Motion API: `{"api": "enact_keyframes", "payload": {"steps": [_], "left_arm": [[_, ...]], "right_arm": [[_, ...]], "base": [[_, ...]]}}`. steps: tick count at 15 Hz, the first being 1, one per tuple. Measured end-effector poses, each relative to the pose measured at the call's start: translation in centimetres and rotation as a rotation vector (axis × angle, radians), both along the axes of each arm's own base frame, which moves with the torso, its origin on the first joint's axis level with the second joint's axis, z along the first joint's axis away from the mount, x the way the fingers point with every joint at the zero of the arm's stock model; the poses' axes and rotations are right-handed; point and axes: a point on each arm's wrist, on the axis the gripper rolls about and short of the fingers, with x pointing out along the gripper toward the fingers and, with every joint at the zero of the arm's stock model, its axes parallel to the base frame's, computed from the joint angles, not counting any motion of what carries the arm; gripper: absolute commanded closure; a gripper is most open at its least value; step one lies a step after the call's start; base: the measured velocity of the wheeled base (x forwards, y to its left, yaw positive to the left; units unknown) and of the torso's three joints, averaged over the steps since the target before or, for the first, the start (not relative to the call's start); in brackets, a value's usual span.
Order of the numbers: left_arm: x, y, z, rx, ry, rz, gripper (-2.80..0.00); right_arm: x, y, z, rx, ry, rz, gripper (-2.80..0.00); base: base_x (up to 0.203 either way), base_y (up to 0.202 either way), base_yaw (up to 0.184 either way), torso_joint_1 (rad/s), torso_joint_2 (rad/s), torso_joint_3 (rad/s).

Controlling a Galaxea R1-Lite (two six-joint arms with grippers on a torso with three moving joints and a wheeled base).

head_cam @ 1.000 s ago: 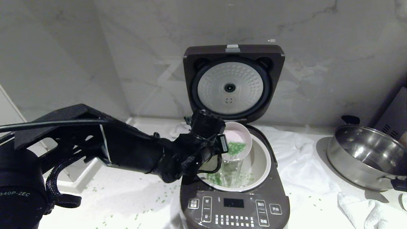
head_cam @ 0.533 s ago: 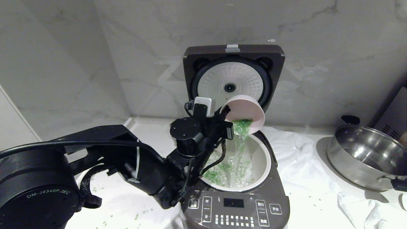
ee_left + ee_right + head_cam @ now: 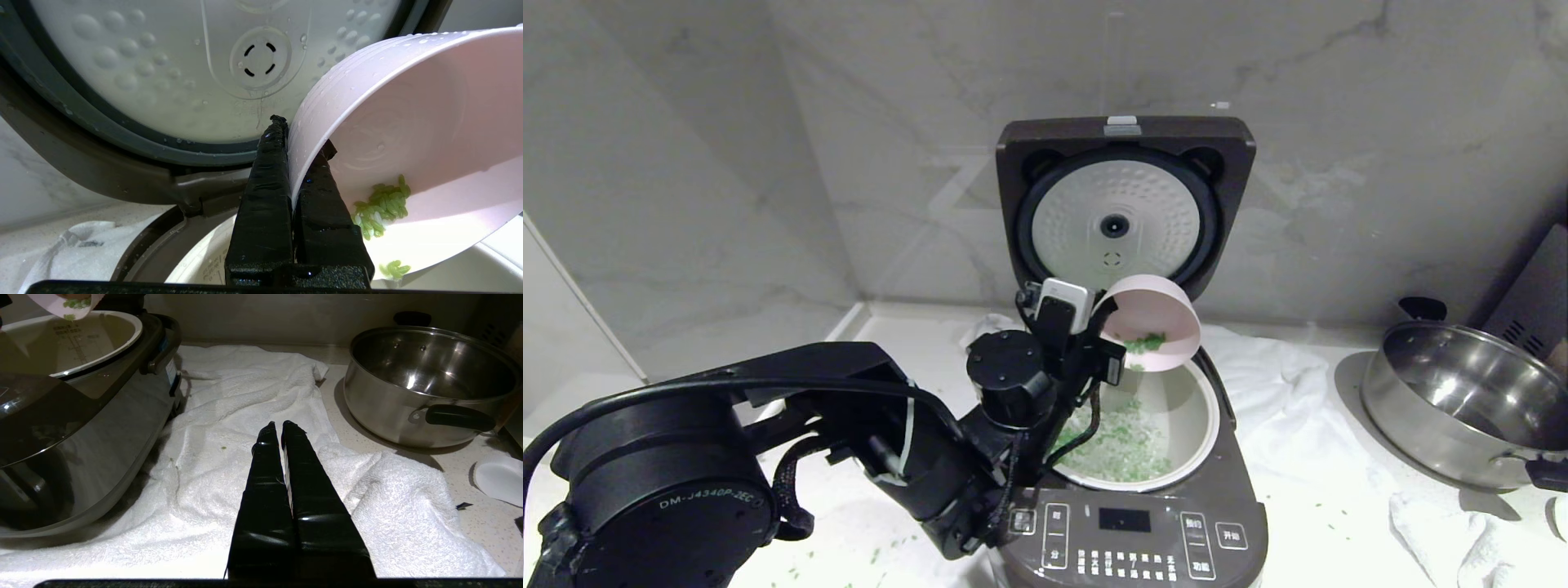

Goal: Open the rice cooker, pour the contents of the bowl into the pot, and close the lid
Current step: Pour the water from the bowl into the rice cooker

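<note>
The left gripper [image 3: 291, 134] is clamped on the rim of the small pink bowl [image 3: 1152, 322], one finger outside the wall and one inside, a pinch that lets the wrist tip the bowl steeply without covering its mouth. The bowl hangs tilted over the back edge of the cream-white inner pot [image 3: 1188, 425], its opening turned down and forward so that whatever slides out drops inside the rice cooker [image 3: 1131, 523] rather than onto the white towel [image 3: 253, 416] beside it. Most of the green grains [image 3: 1115, 445] already lie in the pot with water; a small wet clump [image 3: 382, 204] clings to the bowl's lower wall, so the pour looks nearly but not quite finished. The lid [image 3: 1125, 208] stands upright behind, dimpled plate facing forward, just clear of the bowl. The right gripper [image 3: 278, 426] is parked with fingers pressed together and empty, well up in front of the gap between the cooker and the steel pan [image 3: 429, 379]
</note>
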Motion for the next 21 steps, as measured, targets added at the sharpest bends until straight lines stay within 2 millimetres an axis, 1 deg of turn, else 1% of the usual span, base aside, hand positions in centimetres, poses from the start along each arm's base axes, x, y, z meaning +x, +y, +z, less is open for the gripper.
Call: {"api": "enact_keyframes", "payload": {"steps": [5, 7, 9, 11, 13, 15, 16, 19, 21], "left_arm": [[0.0, 0.0, 0.2, 0.012, -0.014, 0.007, 0.0], [0.2, 0.1, 0.7, 0.017, -0.035, 0.017, 0.0], [0.7, 0.7, 1.7, 0.022, -0.069, 0.044, 0.0], [1.0, 1.4, 1.7, 0.089, -0.097, 0.078, 0.0], [2.0, 2.4, 2.6, 0.085, -0.131, 0.113, 0.0], [2.0, 3.0, 2.4, 0.152, -0.148, 0.109, 0.0], [1.9, 3.1, 2.6, 0.166, -0.165, 0.1, 0.0], [2.2, 3.9, 5.5, 0.159, -0.261, 0.13, 0.0], [1.3, 3.8, 7.1, 0.153, -0.302, 0.125, 0.0]], "right_arm": [[0.0, 0.0, 0.0, 0.0, 0.0, 0.0, 0.0], [0.0, 0.0, 0.0, 0.0, 0.0, 0.0, 0.0], [0.0, 0.0, 0.0, 0.0, 0.0, -0.001, 0.0], [0.0, 0.0, 0.0, 0.0, 0.0, 0.0, 0.0], [0.0, 0.0, 0.0, 0.0, 0.0, 0.0, 0.0], [0.0, 0.0, 0.0, 0.0, 0.0, 0.0, 0.0], [0.0, 0.0, 0.0, 0.0, 0.001, 0.0, 0.0], [0.0, 0.0, 0.0, 0.0, 0.0, 0.0, 0.0], [0.0, 0.0, 0.0, 0.0, 0.0, 0.0, 0.0]], "base": [[0.0, 0.0, 0.0, 0.0, 0.0, 0.0], [0.0, 0.0, 0.0, 0.0, 0.0, 0.0], [0.0, 0.0, 0.0, 0.0, 0.0, 0.0], [0.0, 0.0, 0.0, 0.0, 0.0, 0.0], [0.0, 0.0, 0.0, 0.0, 0.0, 0.0], [0.0, 0.0, 0.0, 0.0, 0.0, 0.0], [0.0, 0.0, 0.0, 0.0, 0.0, 0.0], [0.0, 0.0, 0.0, 0.0, 0.0, 0.0], [0.0, 0.0, 0.0, 0.0, 0.0, 0.0]]}}
